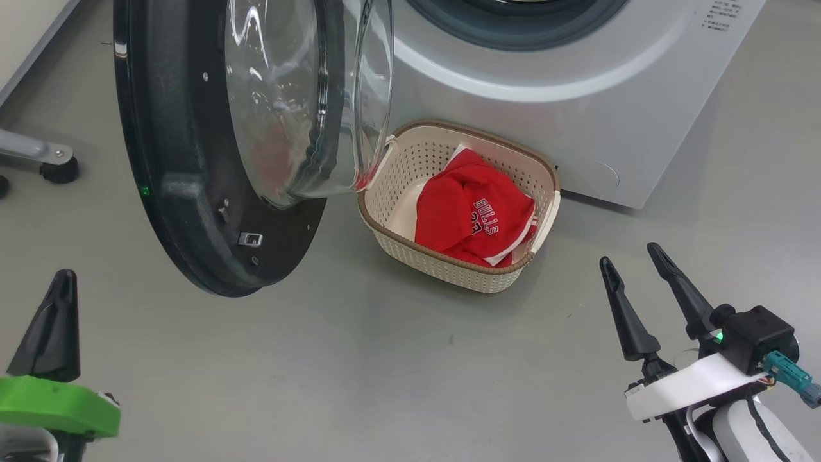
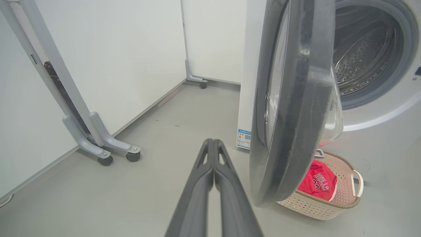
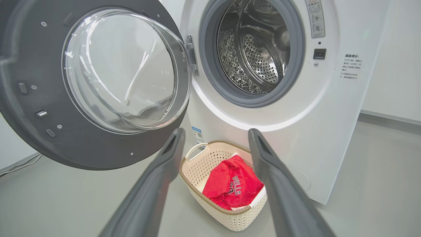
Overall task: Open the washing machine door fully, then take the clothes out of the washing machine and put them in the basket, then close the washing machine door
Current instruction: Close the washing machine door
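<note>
On the floor (image 1: pixel 385 359) against the washing machine (image 1: pixel 513 122) front, the basket (image 1: pixel 410 163) holds the red clothes (image 1: pixel 471 215), "BULLS" print up. Washing machine door (image 1: pixel 173 160) is swung open, glass bulge above basket's left rim. L gripper (image 2: pixel 213 142): fingers pressed together, nothing btwn, near door's edge. R gripper (image 1: pixel 630 255): spread wide, empty, apart from basket.
</note>
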Available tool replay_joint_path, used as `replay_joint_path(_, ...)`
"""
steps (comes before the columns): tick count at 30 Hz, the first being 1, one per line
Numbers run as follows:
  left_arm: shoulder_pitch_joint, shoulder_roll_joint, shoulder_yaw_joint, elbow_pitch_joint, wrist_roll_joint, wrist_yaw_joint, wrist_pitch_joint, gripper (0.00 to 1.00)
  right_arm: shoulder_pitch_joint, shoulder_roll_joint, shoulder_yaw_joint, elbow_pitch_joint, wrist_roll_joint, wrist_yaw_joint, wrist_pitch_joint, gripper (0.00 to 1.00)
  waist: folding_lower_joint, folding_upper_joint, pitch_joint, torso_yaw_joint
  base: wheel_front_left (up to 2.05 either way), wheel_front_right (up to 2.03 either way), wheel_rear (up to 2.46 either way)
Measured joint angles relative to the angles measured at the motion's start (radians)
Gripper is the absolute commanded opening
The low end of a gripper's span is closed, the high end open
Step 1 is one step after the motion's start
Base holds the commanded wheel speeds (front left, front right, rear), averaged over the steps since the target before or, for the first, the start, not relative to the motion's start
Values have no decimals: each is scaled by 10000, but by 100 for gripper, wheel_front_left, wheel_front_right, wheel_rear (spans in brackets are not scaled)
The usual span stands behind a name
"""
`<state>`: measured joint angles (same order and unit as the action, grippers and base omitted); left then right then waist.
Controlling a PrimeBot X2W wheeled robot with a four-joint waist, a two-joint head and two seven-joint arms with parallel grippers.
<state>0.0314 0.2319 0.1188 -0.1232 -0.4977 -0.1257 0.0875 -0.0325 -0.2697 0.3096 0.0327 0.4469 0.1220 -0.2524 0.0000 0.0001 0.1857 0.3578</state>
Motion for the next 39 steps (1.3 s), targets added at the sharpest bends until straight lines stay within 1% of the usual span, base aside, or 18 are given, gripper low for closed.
replay_joint_path(3, 102, 25, -138, -15, 207, 0, -614, 0, 1, 0, -6, 4, -2, 0, 0, 100, 0, 0, 0, -20, 0, 0, 0)
replay_joint_path(4, 161, 31, -194, -6, 307, 0, -779, 10, 1, 0, -12, 8, -2, 0, 0, 100, 0, 0, 0, -25, 0, 0, 0)
replay_joint_path(6, 275, 15, -196, 102, 393, 0, -1108, 91, 2, 2, -27, 13, -2, 0, 0, 100, 0, -1, 0, -33, 0, 0, 0)
replay_joint_path(7, 329, 4, -205, 173, 426, 0, -1252, 100, 2, 8, -38, 15, -2, 0, 0, 100, 0, 0, -3, -38, 0, 0, 0)
replay_joint_path(16, 571, -59, -589, 545, 527, -2, -2276, 100, 1, 96, -121, 15, -2, 0, 0, 100, 0, 0, -25, -89, 0, 0, 0)
replay_joint_path(22, 590, -59, -610, 709, 550, -2, -2834, 100, 1, 111, -159, 15, -2, 0, 0, 100, 0, 0, 4, -107, 0, 0, 0)
replay_joint_path(29, 593, -56, -690, 940, 593, -2, -3091, 100, 1, 128, -186, 15, -4, 0, 0, 100, 0, 0, 20, -112, 0, 0, 0)
replay_joint_path(39, 593, -19, -830, 1145, 594, -2, -3191, 100, 1, 161, -224, 33, -17, 0, 0, 100, 0, 0, -36, -86, 0, 0, 0)
